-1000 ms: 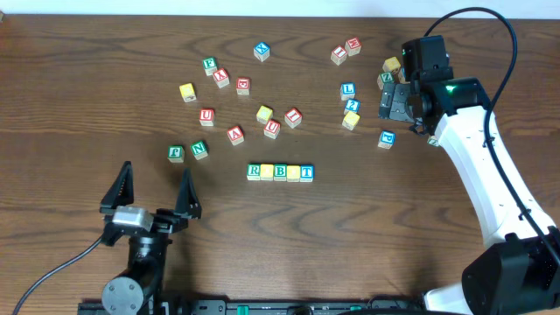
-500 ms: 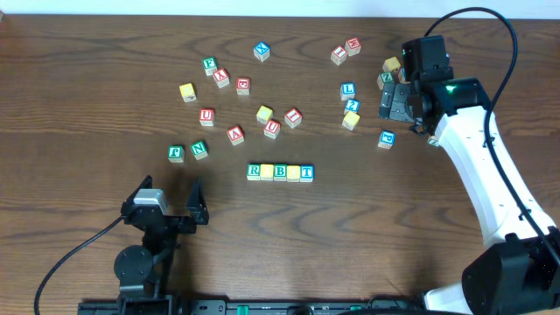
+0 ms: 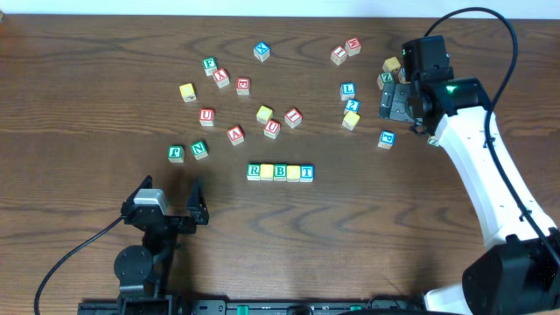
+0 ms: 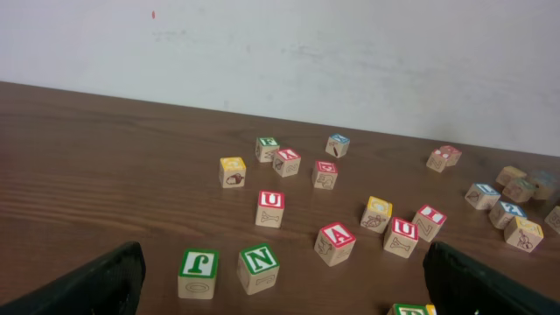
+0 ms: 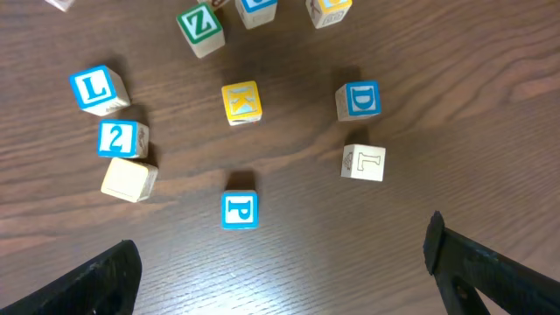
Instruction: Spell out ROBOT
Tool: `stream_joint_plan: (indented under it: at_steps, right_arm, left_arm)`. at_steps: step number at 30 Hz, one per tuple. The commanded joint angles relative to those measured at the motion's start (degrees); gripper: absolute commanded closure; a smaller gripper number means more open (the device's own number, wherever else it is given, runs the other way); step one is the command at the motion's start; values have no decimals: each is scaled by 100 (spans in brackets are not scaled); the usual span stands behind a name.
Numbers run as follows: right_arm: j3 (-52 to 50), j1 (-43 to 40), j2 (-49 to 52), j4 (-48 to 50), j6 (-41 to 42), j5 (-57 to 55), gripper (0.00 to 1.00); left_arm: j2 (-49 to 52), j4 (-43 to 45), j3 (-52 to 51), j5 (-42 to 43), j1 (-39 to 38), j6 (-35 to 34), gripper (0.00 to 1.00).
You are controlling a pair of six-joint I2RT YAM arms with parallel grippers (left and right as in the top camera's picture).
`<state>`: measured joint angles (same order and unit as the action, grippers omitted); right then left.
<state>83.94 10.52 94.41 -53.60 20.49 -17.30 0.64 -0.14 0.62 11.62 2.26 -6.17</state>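
Overhead view: the left gripper (image 3: pixel 166 204) now sits drawn back toward the table's front edge, nearer its own base than a second ago. Its jaws are spread wide and hold nothing. The right gripper (image 3: pixel 388 99) has not moved; it too hangs wide and empty among scattered cubes at the far right.

The row of five cubes (image 3: pixel 293 172) lies mid-table as before, touching side by side. It runs green-framed R (image 3: pixel 254 171), a yellow face, green-framed B (image 3: pixel 280 171), a yellow face, blue-framed T (image 3: pixel 306 172).

Bare wood lies between the row and the left gripper, and across the table (image 3: pixel 61 131) on its left side. The green J cube (image 3: pixel 176 153) and N cube (image 3: pixel 199 150) stand near the row's left end.

The yellow faces are too faint to read. The right arm hides part of the cubes beneath it. In the left wrist view the row is cut off at the bottom border.
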Motion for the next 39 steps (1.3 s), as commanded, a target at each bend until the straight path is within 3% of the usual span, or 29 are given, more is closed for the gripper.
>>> stream_joint_plan:
  at_steps: [1,5,9,16,21,25,31,39]
  right_arm:
    - [68,133,-772,-129,-42,-13,1]
    - [-9,232,-2212,11,-39,153,1]
    - [-817,232,-3672,1412,-713,407,1]
    - [-5445,232,-6793,6220,-2511,1644,1]
    - [-7604,212,-8166,8137,-3869,2411,1]
    - [-8365,76,-9058,7816,-3917,2538,1]
    - [-8362,-337,-9412,5080,-3053,2511,1]
    - [-8360,-715,-9409,4959,-2780,2345,1]
  left_arm:
    - [-28,-286,-31,83,31,-13,0]
    - [-28,-286,-31,83,31,-13,0]
    - [-28,-286,-31,83,31,-13,0]
    - [-28,-286,-31,83,31,-13,0]
    - [-28,-286,-31,83,31,-11,0]
    - [-28,-286,-31,83,31,-13,0]
    - [-28,-286,-31,83,31,-13,0]
    - [-28,-286,-31,83,31,-13,0]
